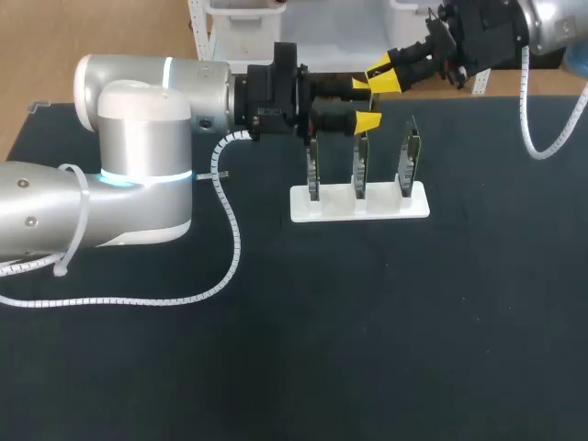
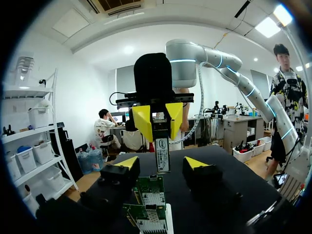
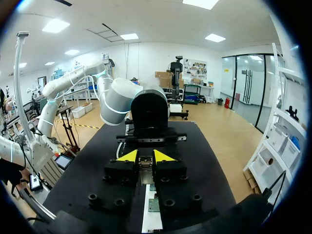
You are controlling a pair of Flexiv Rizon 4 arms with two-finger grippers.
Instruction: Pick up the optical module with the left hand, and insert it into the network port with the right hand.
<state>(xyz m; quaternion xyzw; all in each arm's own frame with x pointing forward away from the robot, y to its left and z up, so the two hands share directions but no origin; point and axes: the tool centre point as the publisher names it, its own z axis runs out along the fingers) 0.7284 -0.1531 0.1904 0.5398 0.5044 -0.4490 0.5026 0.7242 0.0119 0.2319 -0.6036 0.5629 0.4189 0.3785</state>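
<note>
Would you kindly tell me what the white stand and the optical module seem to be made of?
The white stand looks like matte plastic: uniform white, no glare, possibly printed. The optical module, in the right gripper, seems metal-cased: a dull silvery body bearing a white label, though plastic cannot be excluded.

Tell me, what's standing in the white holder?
Three boards stand upright in the holder, side by side. Their bottom edges are hidden inside it, so how deep they go cannot be seen.
</note>
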